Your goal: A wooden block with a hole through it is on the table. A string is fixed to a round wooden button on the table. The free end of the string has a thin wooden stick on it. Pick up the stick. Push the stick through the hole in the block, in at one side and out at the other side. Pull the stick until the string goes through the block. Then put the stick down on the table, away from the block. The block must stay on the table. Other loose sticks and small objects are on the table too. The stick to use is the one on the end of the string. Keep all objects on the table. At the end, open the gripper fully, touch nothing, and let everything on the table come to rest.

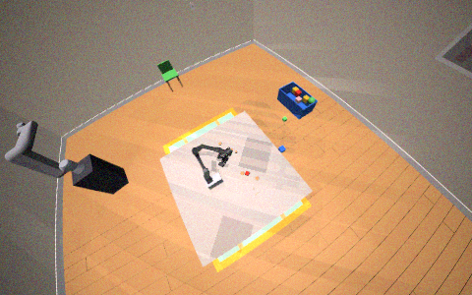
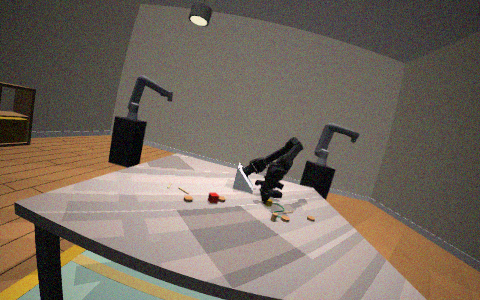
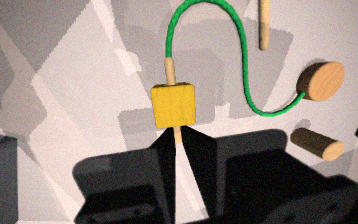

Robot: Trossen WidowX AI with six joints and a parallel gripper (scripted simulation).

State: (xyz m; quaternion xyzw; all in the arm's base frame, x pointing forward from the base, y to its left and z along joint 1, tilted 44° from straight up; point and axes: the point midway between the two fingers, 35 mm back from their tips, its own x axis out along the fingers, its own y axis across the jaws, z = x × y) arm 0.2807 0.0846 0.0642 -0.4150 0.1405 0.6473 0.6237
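Note:
The yellow block [image 3: 173,106] [image 2: 268,203] stands on the table. The thin wooden stick [image 3: 170,72] runs through its hole: the string end shows at the far side, and a short tip sticks out at the near side. The green string [image 3: 245,65] [image 2: 281,206] curves from the stick to the round wooden button [image 3: 327,81] [image 2: 285,218] and lies outside the block. My gripper [image 3: 176,129] is shut on the stick's protruding tip, its fingertips close to the block's near face. Whether they touch the block I cannot tell.
A loose stick [image 3: 264,25] lies beyond the string's curve. A short wooden dowel [image 3: 317,144] [image 2: 274,217] is near the button. A red cube [image 1: 247,173] [image 2: 213,198], a wooden disc [image 1: 257,178] [image 2: 188,198] and another thin stick [image 2: 183,190] lie farther off.

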